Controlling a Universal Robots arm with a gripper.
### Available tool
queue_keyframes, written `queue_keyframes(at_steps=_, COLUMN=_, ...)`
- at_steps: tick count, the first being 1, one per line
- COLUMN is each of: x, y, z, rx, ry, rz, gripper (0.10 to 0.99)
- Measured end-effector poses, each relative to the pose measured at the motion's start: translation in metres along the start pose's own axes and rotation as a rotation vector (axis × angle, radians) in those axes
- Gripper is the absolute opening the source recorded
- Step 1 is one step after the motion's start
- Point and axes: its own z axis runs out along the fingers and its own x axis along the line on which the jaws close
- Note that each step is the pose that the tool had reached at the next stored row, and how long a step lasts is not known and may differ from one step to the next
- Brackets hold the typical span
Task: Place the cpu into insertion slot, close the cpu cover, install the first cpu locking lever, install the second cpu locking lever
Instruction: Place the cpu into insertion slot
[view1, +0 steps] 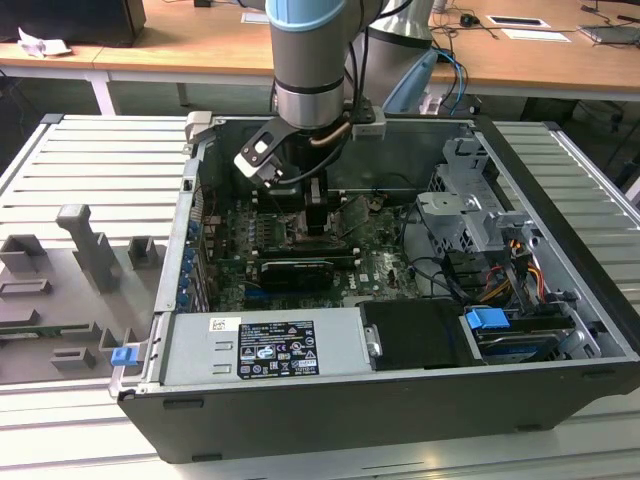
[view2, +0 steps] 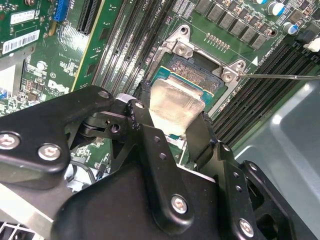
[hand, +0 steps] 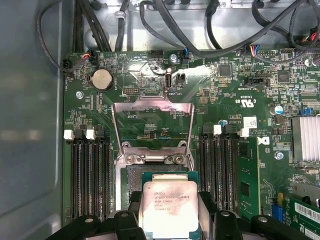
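Note:
My gripper reaches down into the open computer case over the motherboard. In both wrist views its black fingers sit against two opposite sides of the cpu, a flat square chip with a pale silver top and a green rim. The gripper is shut on the cpu, which hangs tilted just over the insertion slot, a black socket in a silvery frame. The cpu cover stands swung open beyond the socket. A thin locking lever sticks out beside the frame.
Long black memory slots flank the socket on both sides. Cables run along the case wall past the board. A drive cage and power supply stand inside the case. Grey fixtures sit on the exterior view's left.

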Motion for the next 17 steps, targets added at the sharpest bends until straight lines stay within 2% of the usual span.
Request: queue_keyframes(at_steps=17, x=0.0004, y=-0.0016, z=0.0036, rx=0.000, ry=-0.0003, rz=0.000, gripper=0.525)
